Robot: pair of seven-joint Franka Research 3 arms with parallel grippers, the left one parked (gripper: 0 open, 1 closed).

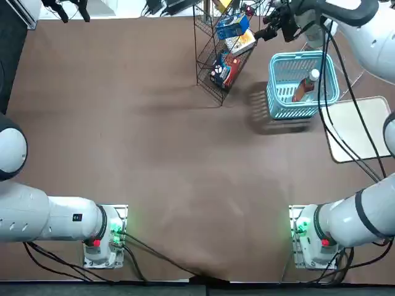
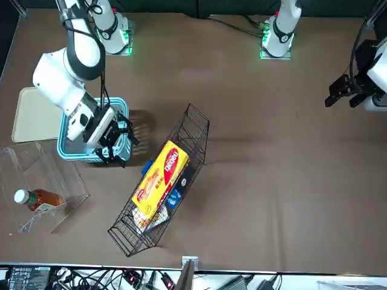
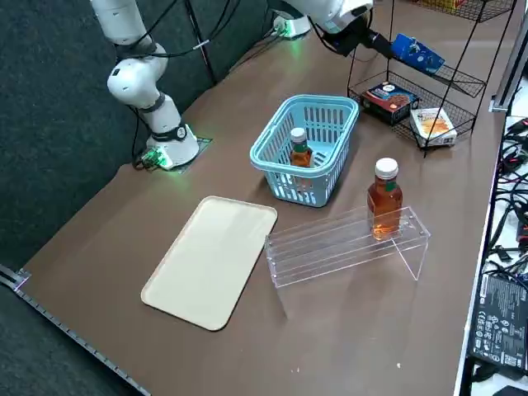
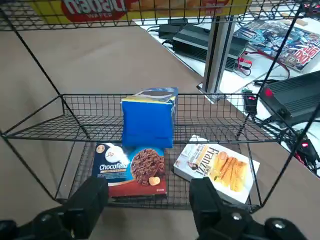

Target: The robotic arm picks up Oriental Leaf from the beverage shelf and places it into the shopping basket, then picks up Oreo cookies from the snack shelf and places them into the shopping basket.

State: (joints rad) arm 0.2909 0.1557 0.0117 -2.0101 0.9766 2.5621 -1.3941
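My right gripper [image 4: 147, 200] is open and empty, level with the middle tier of the black wire snack shelf [image 3: 429, 82]. It faces the blue Oreo cookies [image 4: 148, 120] standing on that tier and stays a short way off them. The side view shows the gripper [image 3: 375, 40] just short of the Oreo cookies [image 3: 417, 51]. One Oriental Leaf bottle [image 3: 300, 148] stands inside the turquoise shopping basket [image 3: 272, 169]. A second bottle [image 3: 385, 198] stands on the clear beverage shelf [image 3: 330, 247]. The top view shows the basket [image 1: 274, 92] right of the snack shelf [image 1: 210, 74].
On the snack shelf's bottom tier lie a red-and-dark Chocofello pack [image 4: 131, 170] and a white snack pack [image 4: 217, 167]. A yellow box [image 2: 163, 175] lies on the top tier. A beige tray [image 3: 210, 260] lies on the table beside the basket. Cables and equipment lie beyond the table edge.
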